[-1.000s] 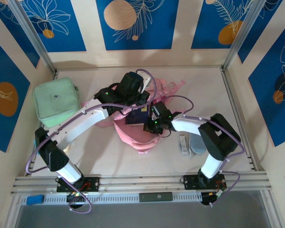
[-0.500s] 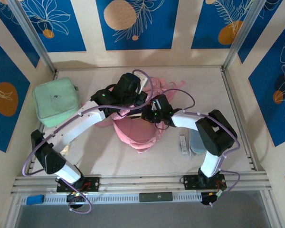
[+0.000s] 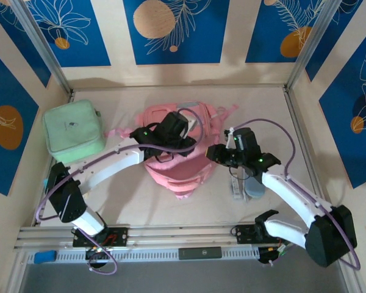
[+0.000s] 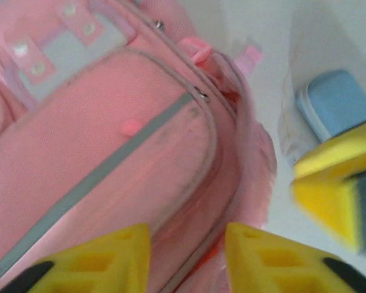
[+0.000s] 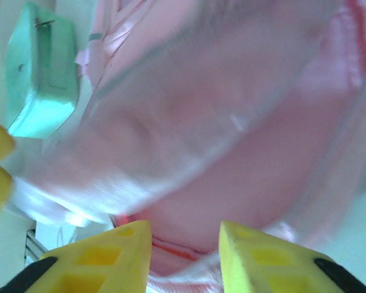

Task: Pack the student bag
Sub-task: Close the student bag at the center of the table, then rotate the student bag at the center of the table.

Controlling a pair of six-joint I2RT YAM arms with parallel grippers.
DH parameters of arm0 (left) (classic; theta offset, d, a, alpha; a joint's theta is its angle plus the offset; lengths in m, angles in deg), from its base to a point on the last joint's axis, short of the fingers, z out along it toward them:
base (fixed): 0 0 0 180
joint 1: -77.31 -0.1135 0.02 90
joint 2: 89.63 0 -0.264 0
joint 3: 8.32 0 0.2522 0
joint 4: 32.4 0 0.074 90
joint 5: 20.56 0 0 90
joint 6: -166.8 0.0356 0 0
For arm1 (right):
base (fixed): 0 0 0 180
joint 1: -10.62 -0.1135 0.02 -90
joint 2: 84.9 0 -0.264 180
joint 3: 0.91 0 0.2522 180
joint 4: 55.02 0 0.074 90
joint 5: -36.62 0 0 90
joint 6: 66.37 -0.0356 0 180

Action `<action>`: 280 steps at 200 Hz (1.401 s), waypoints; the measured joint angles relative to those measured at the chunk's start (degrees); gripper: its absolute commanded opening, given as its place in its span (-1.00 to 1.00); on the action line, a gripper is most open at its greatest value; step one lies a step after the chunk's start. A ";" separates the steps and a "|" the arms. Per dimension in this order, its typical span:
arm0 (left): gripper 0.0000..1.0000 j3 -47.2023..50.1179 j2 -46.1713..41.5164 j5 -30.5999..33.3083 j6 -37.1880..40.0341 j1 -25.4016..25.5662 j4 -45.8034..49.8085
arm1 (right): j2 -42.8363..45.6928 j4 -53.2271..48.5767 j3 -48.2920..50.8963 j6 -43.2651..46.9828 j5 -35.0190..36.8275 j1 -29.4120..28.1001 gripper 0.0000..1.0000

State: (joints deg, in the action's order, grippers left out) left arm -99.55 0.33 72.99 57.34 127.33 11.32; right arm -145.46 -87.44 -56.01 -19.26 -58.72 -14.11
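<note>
Left jaws and right jaws stand part open at the student bag [image 3: 178, 174].

One student bag [image 3: 180, 177], one mint case [image 3: 73, 131], one blue-grey object [image 3: 254, 188], one white object [image 3: 236, 188], two robot arms [image 3: 110, 162] [image 3: 293, 195]

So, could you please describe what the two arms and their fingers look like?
The left arm and right arm have white links, black joints, small green lights and loose purple cables. Their fingers are blocky and yellow.
</note>
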 measured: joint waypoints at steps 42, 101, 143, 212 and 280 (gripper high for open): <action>0.45 16.39 -14.40 -0.50 -6.01 -0.94 -2.95 | 0.13 -9.29 -0.04 -0.66 -1.97 -0.22 -0.06; 0.49 28.85 -24.65 -1.70 -16.24 -18.93 -4.74 | -5.95 -10.75 -1.07 -9.07 -1.57 -12.59 0.03; 0.42 31.61 -16.31 -5.27 -19.52 -29.53 -7.85 | -9.60 -7.39 -1.09 -15.63 1.79 -20.26 0.08; 0.01 28.11 1.40 -11.87 -21.29 -34.93 -21.09 | -16.57 -3.54 -1.46 -18.03 3.76 -20.65 0.09; -1.00 27.98 5.40 -16.46 -25.62 -35.17 -33.29 | -21.29 -1.79 -3.61 -13.66 -0.87 -11.30 0.10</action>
State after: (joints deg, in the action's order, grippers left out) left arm -71.57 5.72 56.53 31.72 92.16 -21.97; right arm -166.74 -89.23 -59.62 -32.92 -59.59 -25.41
